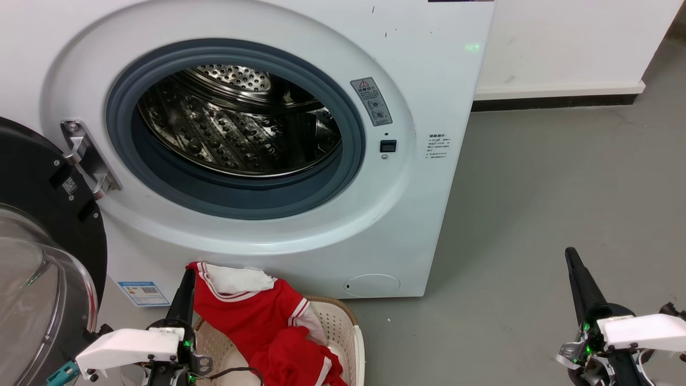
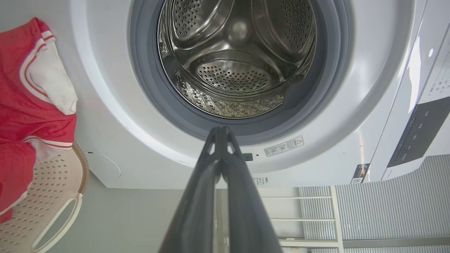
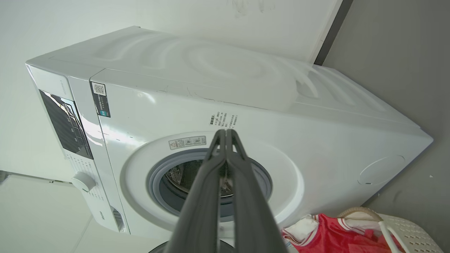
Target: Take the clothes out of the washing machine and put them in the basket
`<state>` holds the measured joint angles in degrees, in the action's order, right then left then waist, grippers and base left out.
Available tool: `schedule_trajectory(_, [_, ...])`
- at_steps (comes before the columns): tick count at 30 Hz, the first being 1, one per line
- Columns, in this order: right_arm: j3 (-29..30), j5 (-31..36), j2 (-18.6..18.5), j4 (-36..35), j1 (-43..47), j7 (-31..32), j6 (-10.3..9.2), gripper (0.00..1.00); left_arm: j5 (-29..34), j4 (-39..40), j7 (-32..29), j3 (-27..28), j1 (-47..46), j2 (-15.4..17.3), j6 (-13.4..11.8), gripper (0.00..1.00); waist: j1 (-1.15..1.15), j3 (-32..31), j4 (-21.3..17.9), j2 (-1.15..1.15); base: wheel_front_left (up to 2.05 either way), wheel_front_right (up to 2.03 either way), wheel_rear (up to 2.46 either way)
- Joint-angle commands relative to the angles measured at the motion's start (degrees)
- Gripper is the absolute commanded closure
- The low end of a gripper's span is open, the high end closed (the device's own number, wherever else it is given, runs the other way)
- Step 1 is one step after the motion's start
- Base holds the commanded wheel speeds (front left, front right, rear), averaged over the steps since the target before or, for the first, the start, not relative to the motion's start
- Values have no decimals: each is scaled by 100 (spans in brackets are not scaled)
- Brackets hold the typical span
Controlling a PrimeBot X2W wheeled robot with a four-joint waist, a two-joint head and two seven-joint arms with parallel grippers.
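Red clothes [image 1: 268, 327] heaped in basket [image 1: 343, 327].

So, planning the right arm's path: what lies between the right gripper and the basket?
Bare grey floor, as the head view shows; nothing stands between the right gripper and the basket.

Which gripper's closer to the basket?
The left gripper, beside the basket and its clothes; the right gripper hangs over the floor, well off to the side.
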<state>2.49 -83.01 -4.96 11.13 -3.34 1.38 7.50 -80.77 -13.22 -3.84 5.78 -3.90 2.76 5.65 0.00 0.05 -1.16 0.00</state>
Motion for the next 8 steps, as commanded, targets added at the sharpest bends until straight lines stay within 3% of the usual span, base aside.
schedule_trajectory(1, [20,-110,-7,19,-117,30,-1,100,-112,4,-24,17,-107,16,48,100,0,0,5,0,0,0,0])
schedule_trajectory(8, [59,-428,3,99,-187,125,-1,100,-434,-27,-104,40,-151,17,96,100,0,4,35,0,0,0,0])
